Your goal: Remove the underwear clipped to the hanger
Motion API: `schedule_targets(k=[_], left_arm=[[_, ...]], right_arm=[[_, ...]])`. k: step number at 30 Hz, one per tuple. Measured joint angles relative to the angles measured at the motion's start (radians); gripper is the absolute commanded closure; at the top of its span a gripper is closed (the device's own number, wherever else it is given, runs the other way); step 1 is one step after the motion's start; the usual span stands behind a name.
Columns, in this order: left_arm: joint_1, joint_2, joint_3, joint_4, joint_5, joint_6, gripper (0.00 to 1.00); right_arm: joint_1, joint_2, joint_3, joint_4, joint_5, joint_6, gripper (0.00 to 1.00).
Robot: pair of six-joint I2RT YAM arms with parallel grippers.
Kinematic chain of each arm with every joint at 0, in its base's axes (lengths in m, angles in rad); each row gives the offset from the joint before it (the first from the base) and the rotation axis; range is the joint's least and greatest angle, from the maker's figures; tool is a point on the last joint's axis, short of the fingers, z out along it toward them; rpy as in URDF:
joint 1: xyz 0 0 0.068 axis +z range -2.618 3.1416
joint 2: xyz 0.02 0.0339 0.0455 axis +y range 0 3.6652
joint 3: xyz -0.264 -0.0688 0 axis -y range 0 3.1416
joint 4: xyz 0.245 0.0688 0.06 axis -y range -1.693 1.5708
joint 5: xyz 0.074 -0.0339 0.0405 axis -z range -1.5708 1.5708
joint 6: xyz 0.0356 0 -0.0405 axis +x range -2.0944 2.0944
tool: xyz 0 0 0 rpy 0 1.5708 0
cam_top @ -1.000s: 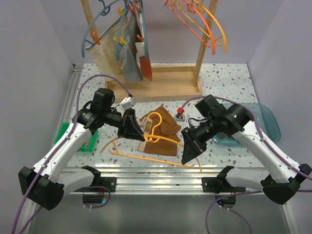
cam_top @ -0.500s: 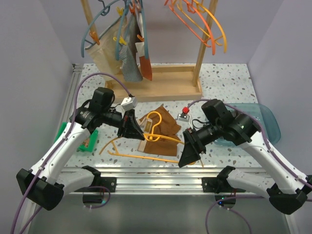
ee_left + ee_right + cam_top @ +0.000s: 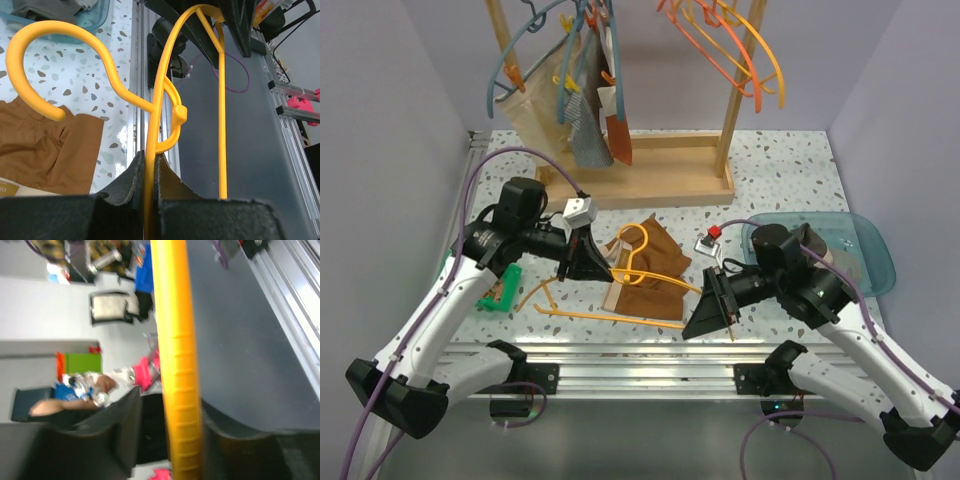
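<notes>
The hanger is held between the two arms, well above the near part of the counter. The left fingers are closed narrow on the thin yellow strand just below the hook. The right fingers have the far end of the bar between them. They are opening around it, and a dark slit shows on one side in the right wrist view.

I think this double hold is meant to keep the frame steady.

The underwear lies rumpled on the counter under the hook, between the two grippers, with its pale waistband near the lower bar. It looks separate from the hanger, and I cannot make out the clips themselves.

Around them:
- A wooden rack stands at the back, with blue-grey hangers carrying other cloths and some bare orange hangers.
- A teal tray sits to the right, partly behind the right arm.
- A green object lies beside the left arm.

None of these crowd the work. The underwear, in my judgement, is already off the hanger, so no fingers are needed for the clips.
</notes>
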Motion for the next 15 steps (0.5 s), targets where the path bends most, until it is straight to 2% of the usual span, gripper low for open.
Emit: schedule_targets(k=[3, 6, 9, 11, 15], left_arm=[[0.006, -0.006, 0.000, 0.000, -0.017, 0.000, 1.00], [0.010, -0.014, 0.000, 0.000, -0.043, 0.000, 1.00], [0.010, -0.026, 0.000, 0.001, -0.064, 0.000, 1.00], [0.010, -0.034, 0.000, 0.002, -0.071, 0.000, 1.00], [0.010, -0.040, 0.004, 0.001, -0.075, 0.000, 1.00]], right_arm=[[-0.044, -0.034, -0.031, 0.103, 0.003, 0.095, 0.44], [-0.115, -0.072, -0.073, 0.205, 0.001, 0.190, 0.47], [-0.166, -0.095, -0.093, 0.254, -0.003, 0.239, 0.58], [-0.176, -0.101, -0.100, 0.273, -0.008, 0.260, 0.69], [-0.177, -0.109, -0.108, 0.303, -0.037, 0.299, 0.72]])
